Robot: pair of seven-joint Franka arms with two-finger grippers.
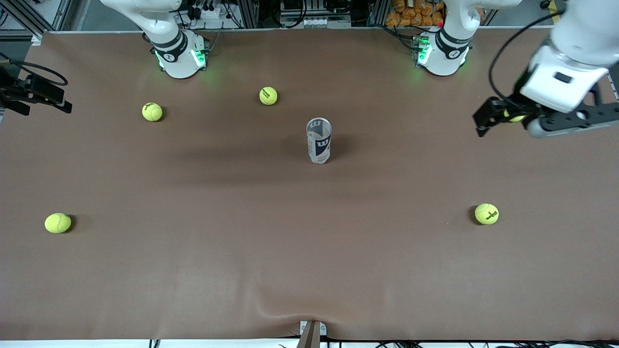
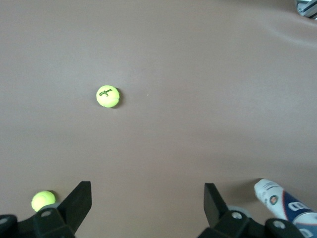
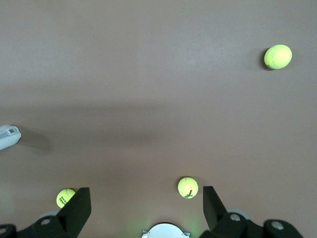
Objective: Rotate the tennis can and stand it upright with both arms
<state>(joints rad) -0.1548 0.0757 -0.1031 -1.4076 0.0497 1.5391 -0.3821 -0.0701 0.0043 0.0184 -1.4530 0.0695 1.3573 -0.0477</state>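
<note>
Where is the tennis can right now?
The tennis can stands upright near the middle of the table in the front view, alone, nearer the camera than the tennis balls at the back.

Tennis can [image 2: 287, 206] cut by left wrist view edge; 1 tennis ball [image 1: 513, 116] half hidden by left tool [image 1: 488, 120].

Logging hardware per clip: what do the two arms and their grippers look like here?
Both arms are glossy white with black joint bands; the left arm's base and the right arm's base glow green. A black cable loops along the left arm. The left gripper and right gripper have black, wedge-shaped fingers on black bodies with small round metal fittings.
</note>
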